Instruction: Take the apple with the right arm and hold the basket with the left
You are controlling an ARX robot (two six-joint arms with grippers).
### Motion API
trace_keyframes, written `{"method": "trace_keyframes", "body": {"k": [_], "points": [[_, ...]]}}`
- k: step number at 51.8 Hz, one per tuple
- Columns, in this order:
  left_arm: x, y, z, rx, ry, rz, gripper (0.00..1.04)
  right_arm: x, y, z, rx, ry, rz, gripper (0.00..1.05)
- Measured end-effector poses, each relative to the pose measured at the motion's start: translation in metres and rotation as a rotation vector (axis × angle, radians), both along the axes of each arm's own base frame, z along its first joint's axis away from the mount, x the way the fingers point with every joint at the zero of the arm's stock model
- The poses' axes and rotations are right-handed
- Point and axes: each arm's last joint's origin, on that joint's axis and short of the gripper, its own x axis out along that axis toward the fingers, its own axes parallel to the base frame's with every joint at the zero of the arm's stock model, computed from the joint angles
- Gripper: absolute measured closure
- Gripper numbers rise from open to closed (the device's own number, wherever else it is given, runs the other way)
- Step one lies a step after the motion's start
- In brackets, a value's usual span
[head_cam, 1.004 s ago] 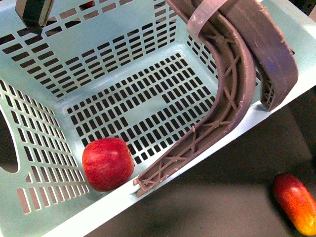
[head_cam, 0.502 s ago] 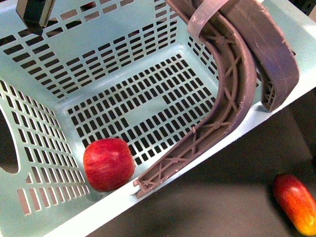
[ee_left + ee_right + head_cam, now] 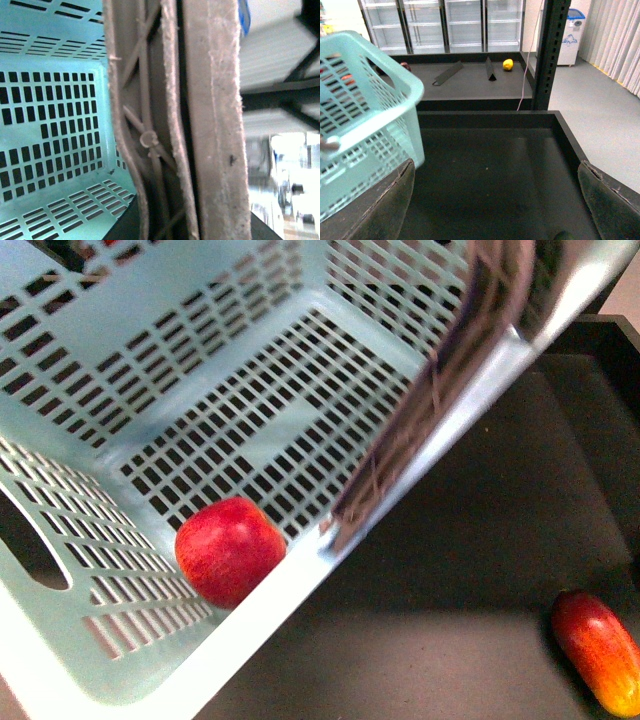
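The red apple (image 3: 228,548) lies inside the light teal basket (image 3: 90,310), in its lowest corner against the near wall. The basket is tilted and lifted, and its brown-mauve handles (image 3: 490,300) are blurred at the upper right. In the left wrist view the handles (image 3: 210,120) fill the frame right in front of the camera, with the basket's slotted wall (image 3: 50,125) beside them; my left gripper is shut on the basket and its fingers are hidden. My right gripper (image 3: 497,200) is open and empty over the dark surface, with the basket (image 3: 365,125) beside it.
An elongated red-and-yellow fruit (image 3: 598,650) lies on the dark table (image 3: 450,590) at the front right. In the right wrist view a raised black rim (image 3: 570,140) borders the table, with a black post (image 3: 552,50) and a yellow object (image 3: 508,64) beyond.
The basket has swung and tilted upward, its handles moving to the upper right and blurring. The apple stayed in the low corner, shifted slightly. The dark object at the top left has mostly left the frame.
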Motion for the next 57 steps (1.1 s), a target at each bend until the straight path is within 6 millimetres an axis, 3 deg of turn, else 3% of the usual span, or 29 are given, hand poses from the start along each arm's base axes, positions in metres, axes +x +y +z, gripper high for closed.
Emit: {"method": "trace_keyframes", "body": {"k": [5, 15, 36, 57], "points": [[0.005, 0.010, 0.001, -0.029, -0.016, 0.163, 0.90, 0.000, 0.000, 0.000, 0.000, 0.000, -0.002, 0.09], [0.025, 0.034, -0.003, -0.054, 0.011, 0.267, 0.90, 0.000, 0.000, 0.000, 0.000, 0.000, -0.002, 0.09], [0.087, 0.110, -0.055, -0.093, 0.291, 0.548, 0.90, 0.000, 0.000, 0.000, 0.000, 0.000, -0.002, 0.09], [0.098, 0.144, -0.092, -0.093, 0.431, 0.611, 0.90, 0.000, 0.000, 0.000, 0.000, -0.001, -0.002, 0.09]]}}
